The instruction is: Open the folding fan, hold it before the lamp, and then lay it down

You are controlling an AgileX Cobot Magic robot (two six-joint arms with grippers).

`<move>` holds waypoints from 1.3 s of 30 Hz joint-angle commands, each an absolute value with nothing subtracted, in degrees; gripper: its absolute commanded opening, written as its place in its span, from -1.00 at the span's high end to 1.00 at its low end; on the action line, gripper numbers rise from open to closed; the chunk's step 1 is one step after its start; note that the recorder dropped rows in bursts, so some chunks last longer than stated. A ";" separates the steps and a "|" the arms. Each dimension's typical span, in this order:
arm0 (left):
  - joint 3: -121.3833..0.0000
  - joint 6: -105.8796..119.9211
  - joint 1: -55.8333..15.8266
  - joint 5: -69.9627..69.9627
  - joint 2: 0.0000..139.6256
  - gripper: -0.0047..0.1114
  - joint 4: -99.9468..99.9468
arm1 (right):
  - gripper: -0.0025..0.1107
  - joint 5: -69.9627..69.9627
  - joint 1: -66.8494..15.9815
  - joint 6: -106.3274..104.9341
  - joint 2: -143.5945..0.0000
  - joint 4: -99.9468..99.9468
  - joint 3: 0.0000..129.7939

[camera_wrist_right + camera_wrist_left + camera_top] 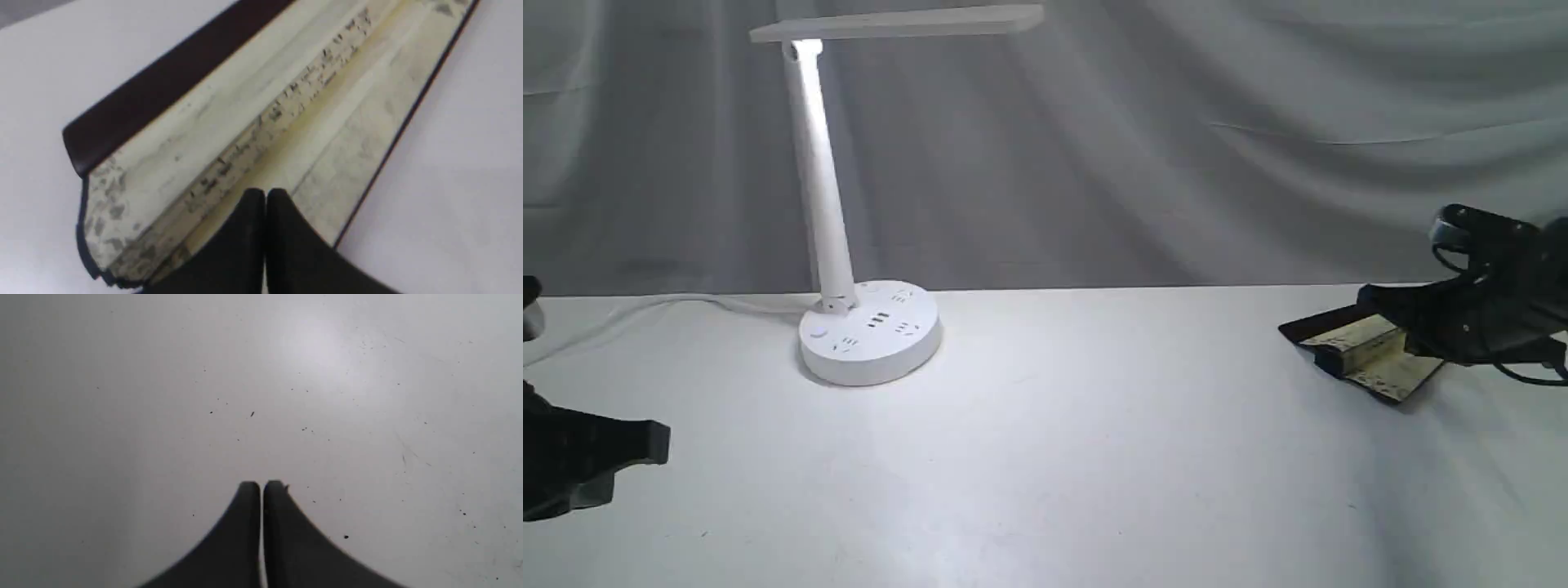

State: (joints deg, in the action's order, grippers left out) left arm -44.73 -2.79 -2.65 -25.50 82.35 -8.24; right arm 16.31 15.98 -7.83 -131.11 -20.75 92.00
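Currently, your right jaws are pressed together with nothing between them, and in the right wrist view their tips sit over the cream pleats of the fan. You cannot tell from these pictures whether they touch the paper or hang just above it. The fan lies on the desk at the far right of the exterior view, only partly spread. A few pleats show, with columns of black writing along one fold and a grey flowered pattern at the outer rim. One broad maroon guard runs along one side of the leaf, and a thin dark edge runs down the other side. Your right arm reaches in over the fan and hides the part of it nearest the right edge of the exterior view. The lamp stands well apart from the fan, toward the left of the desk. Its light bar points right from the top of the slim post, and its round base carries sockets and buttons. A white cable runs off to the left from the base. Your left jaws are pressed together too, holding nothing, over bare desk speckled with small dark flecks. The left arm shows at the lower left edge of the exterior view. A grey cloth hangs behind the desk.
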 commanded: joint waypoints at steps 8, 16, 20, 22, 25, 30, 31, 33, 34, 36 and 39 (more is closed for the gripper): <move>-44.99 -2.51 -2.97 -24.94 82.28 0.92 -8.79 | 0.96 24.79 15.88 -10.02 -135.50 -20.34 98.65; -44.99 -2.51 -2.97 -24.94 82.28 0.92 -8.79 | 0.96 29.80 15.88 -10.83 -136.24 -20.34 98.65; -44.99 -2.51 -2.97 -24.94 82.28 0.92 -8.79 | 0.96 35.55 15.77 -11.74 -136.24 -20.49 98.65; -44.99 -2.51 -2.97 -24.94 82.28 0.92 -8.79 | 0.96 36.91 15.25 -11.91 -136.24 -20.49 98.65; -44.99 -2.51 -2.97 -24.94 82.28 0.92 -8.79 | 0.96 38.28 13.72 -11.91 -136.24 -20.87 98.65; -44.99 -2.51 -2.97 -24.94 82.28 0.92 -8.79 | 0.96 38.58 9.28 -11.91 -136.24 -20.77 98.65; -44.99 -2.51 -2.97 -24.94 82.28 0.92 -8.79 | 0.96 38.90 8.29 -12.00 -136.24 -21.04 98.65; -44.99 -2.49 -2.97 -25.08 82.28 0.92 -8.78 | 0.96 40.23 7.14 -12.00 -135.70 -20.77 98.75; -44.99 -2.49 -2.97 -25.16 82.28 0.92 -8.78 | 0.96 40.49 6.72 -12.00 -135.30 -20.65 98.75; -44.99 -2.49 -2.97 -25.28 82.28 0.92 -8.78 | 0.96 40.62 6.35 -12.87 -133.58 -20.36 98.75; -44.99 -2.49 -2.97 -25.28 82.28 0.92 -8.78 | 0.96 40.40 6.35 -13.55 -130.22 -20.47 98.75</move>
State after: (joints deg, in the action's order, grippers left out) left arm -44.73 -2.58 -2.65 -25.50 82.35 -8.45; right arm 40.36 6.26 -12.68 -133.11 -20.92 98.93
